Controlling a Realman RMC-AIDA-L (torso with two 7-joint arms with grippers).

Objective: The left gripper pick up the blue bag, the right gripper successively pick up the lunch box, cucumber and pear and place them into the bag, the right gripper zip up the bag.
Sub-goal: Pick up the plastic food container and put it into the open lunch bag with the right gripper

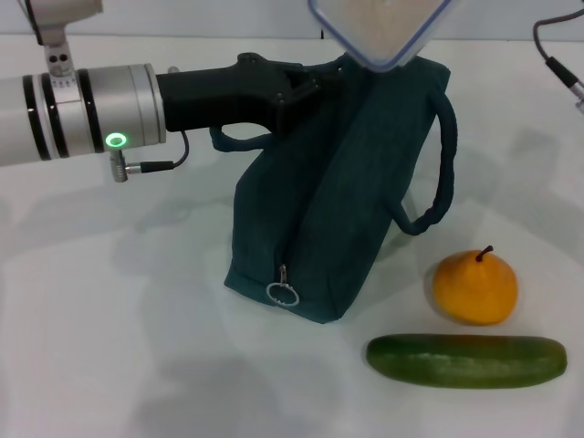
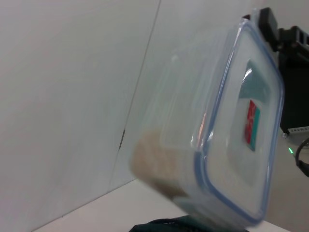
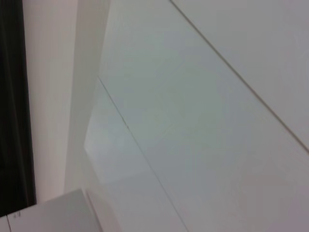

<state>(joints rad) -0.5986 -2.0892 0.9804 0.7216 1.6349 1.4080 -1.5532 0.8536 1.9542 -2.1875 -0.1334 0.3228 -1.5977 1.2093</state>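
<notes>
So nearest the camera there's the cucumber [image 1: 466, 360] lying flat on the table [image 1: 109, 347], long axis running side to side, with the pear [image 1: 474, 288] just behind it, both still out on the robot's right. Next back is the blue bag [image 1: 338, 210], standing up with its zipper pull [image 1: 283, 294] dangling at the near end; can't see inside it from here. The left gripper [image 1: 306, 87] reaches in from the left and has hold of the bag's top edge, jaws clamped on the fabric I'd guess. Right above the bag's mouth hangs the lunch box [image 1: 383, 27], something pale inside it, lid on. The right gripper's jaws are nearly closed
</notes>
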